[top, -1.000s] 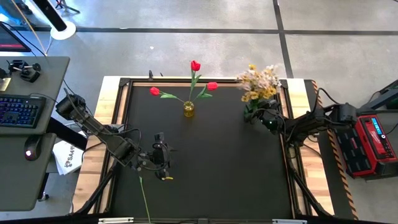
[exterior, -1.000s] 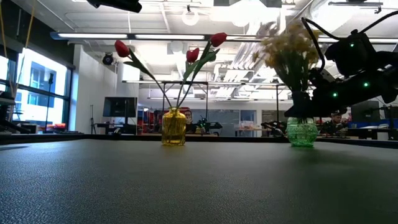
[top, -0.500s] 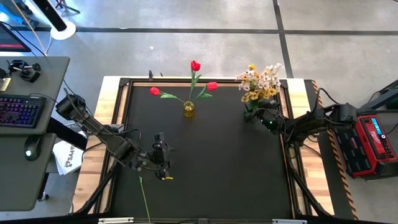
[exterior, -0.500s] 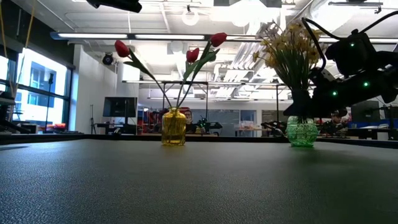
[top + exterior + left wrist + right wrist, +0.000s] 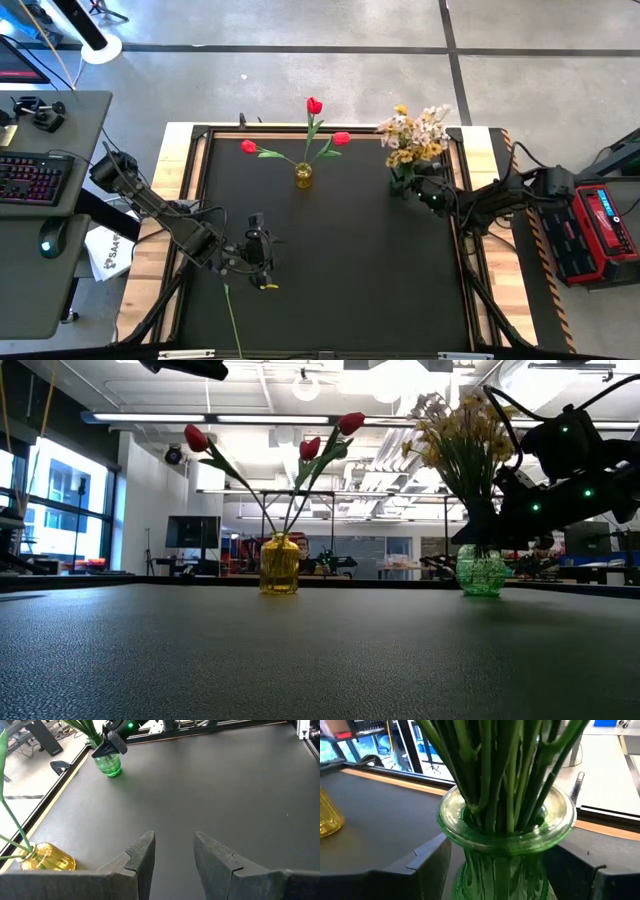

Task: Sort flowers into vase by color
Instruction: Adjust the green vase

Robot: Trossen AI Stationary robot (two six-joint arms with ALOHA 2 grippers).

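The right pincer (image 5: 412,186) sits at about 2 o'clock on the black surface (image 5: 350,270), right up at the green vase (image 5: 481,570). Its fingers (image 5: 427,857) stand apart on either side of the vase's neck; I can't tell whether they're actually touching the glass. That vase is packed with a bunch of yellow and white blossom sprays (image 5: 414,134), the green stems (image 5: 495,770) crammed together through the rim.

Over at roughly 8 o'clock the left pincer (image 5: 262,262) hangs well above the surface, fingers (image 5: 142,857) apart with only bare mat showing between them. There's a thin green stem (image 5: 233,320) just beside it, running toward the 6 o'clock edge, and a little yellow bit next to the fingertips.

At 12 o'clock the yellow vase (image 5: 303,176) stands upright with three red tulips (image 5: 300,442) fanning out, one leaning way off toward 10 o'clock. The two vases are well apart along the far edge.
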